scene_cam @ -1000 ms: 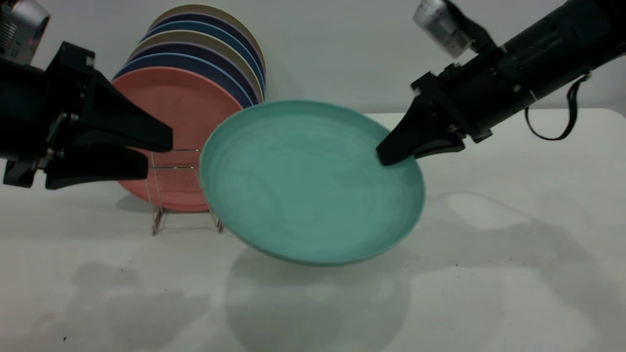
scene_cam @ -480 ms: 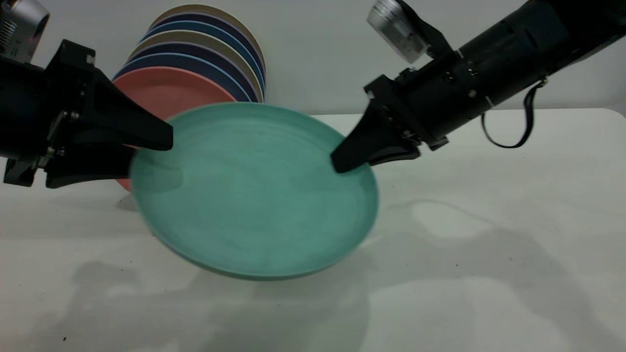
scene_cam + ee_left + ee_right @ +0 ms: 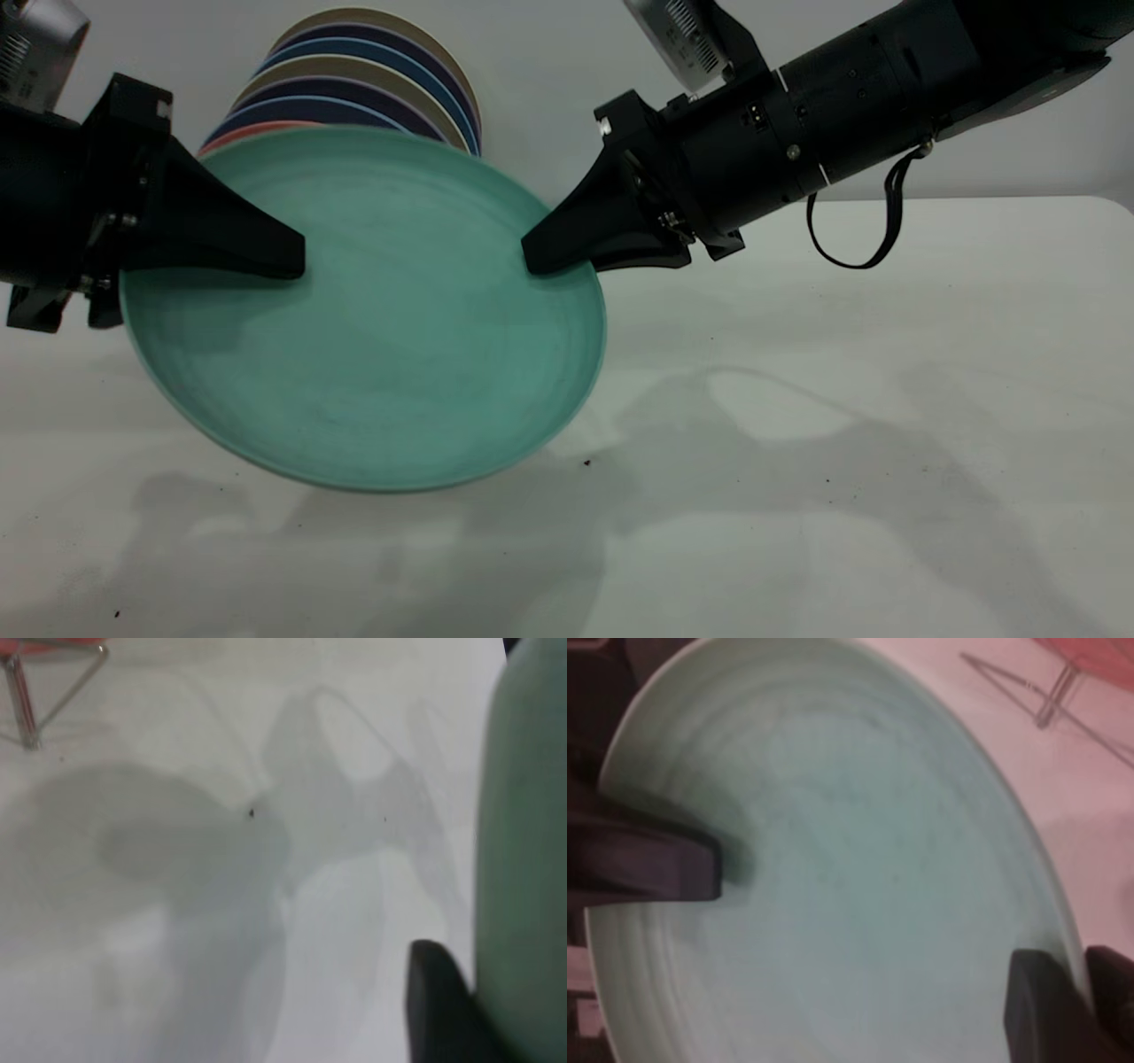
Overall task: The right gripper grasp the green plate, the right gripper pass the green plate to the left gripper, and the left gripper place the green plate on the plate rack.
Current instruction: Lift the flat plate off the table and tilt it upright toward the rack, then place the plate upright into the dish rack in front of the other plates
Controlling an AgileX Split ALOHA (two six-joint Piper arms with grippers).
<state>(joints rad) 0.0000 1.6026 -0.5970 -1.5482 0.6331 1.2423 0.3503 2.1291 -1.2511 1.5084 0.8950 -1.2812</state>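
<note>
Hanging tilted above the table [image 3: 886, 399], the green plate [image 3: 372, 328] is pinched at its right rim by the right gripper [image 3: 545, 259], while the left gripper [image 3: 283, 261] straddles the opposite rim, jaws not visibly clamped. Standing plates [image 3: 381, 80] crowd the plate rack [image 3: 27, 700] right behind, mostly hidden by the plate.

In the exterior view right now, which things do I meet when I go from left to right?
Left tool → green plate → right tool → looping black cable. The stacked plates stand behind the green plate, so I leave them out of the order.
</note>
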